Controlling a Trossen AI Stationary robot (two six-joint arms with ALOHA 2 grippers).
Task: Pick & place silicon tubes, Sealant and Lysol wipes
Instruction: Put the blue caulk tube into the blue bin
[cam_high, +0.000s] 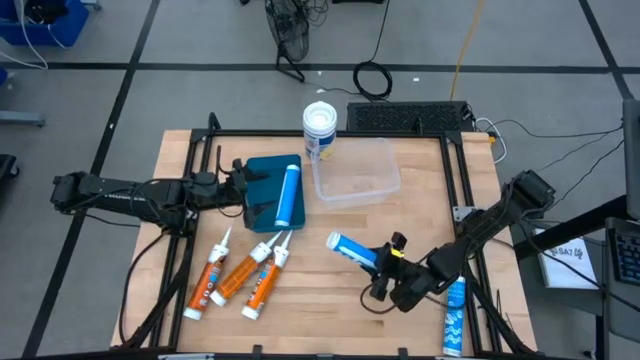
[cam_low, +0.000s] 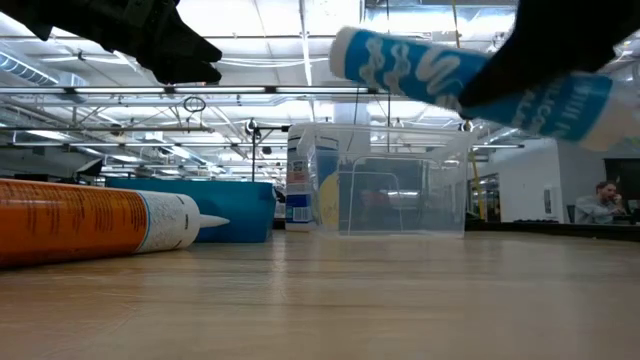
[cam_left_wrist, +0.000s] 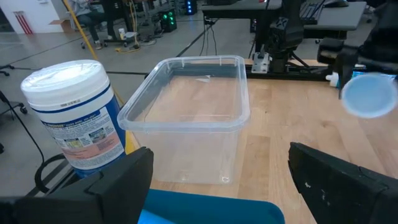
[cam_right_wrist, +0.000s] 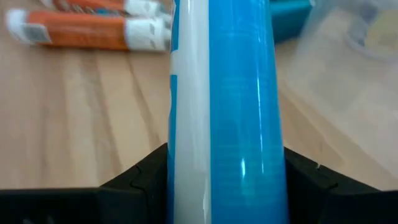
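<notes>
My right gripper (cam_high: 383, 262) is shut on a blue-and-white sealant tube (cam_high: 350, 248) held above the table's near right part. Three orange silicone tubes (cam_high: 240, 275) lie on their sides at the near left. A second blue tube (cam_high: 288, 195) lies on the teal box (cam_high: 260, 180). A third blue tube (cam_high: 455, 315) lies by the near right edge. The Lysol wipes canister (cam_high: 320, 125) stands upright at the far middle beside the clear tub (cam_high: 357, 170). My left gripper (cam_left_wrist: 217, 186) hovers open over the teal box, touching nothing. My right gripper pinches the blue tube's round body (cam_right_wrist: 227, 143) between its two fingers (cam_right_wrist: 140, 177), somewhere along its middle part. The fingers lie across the tube, slanting down from the table's right. The tube (cam_low: 450, 75) is lifted clear of the table, tilted, its flat base end (cam_left_wrist: 370, 93) toward the left arm.
The clear tub (cam_left_wrist: 186, 118) holds nothing that shows. Black frame rails (cam_high: 460, 190) run along the table's edges. Bare wood lies between the orange tubes and the held tube. A keyboard (cam_high: 405, 118) sits beyond the far edge.
</notes>
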